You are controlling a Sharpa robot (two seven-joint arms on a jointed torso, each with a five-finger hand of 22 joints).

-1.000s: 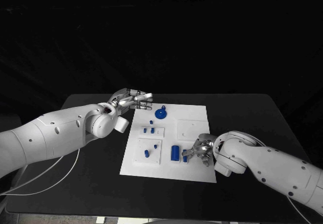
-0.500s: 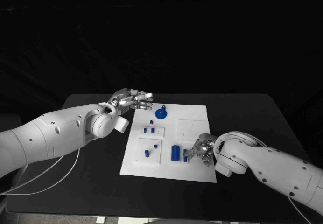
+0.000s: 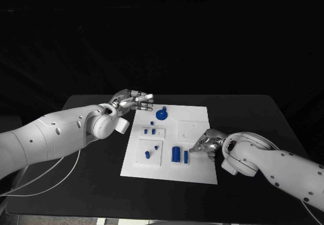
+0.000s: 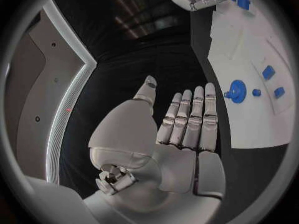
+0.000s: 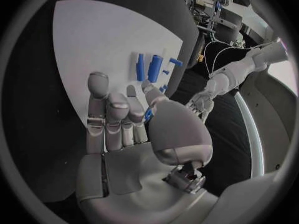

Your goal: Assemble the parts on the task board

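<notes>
We saw the white board [image 3: 195, 123] lying in the middle of the black desk [image 3: 256, 112]. Our left hand [image 3: 133, 100] hovered at the board's far left corner, fingers stretched out and holding nothing. Our right hand [image 3: 208, 142] sat over the board's right edge, fingers curled; whether it held a part we could not tell. A round blue part [image 3: 161, 114] lay near the left hand. A blue cylinder [image 3: 176, 153] and a thin blue bar [image 3: 186, 157] lay just beside the right hand.
</notes>
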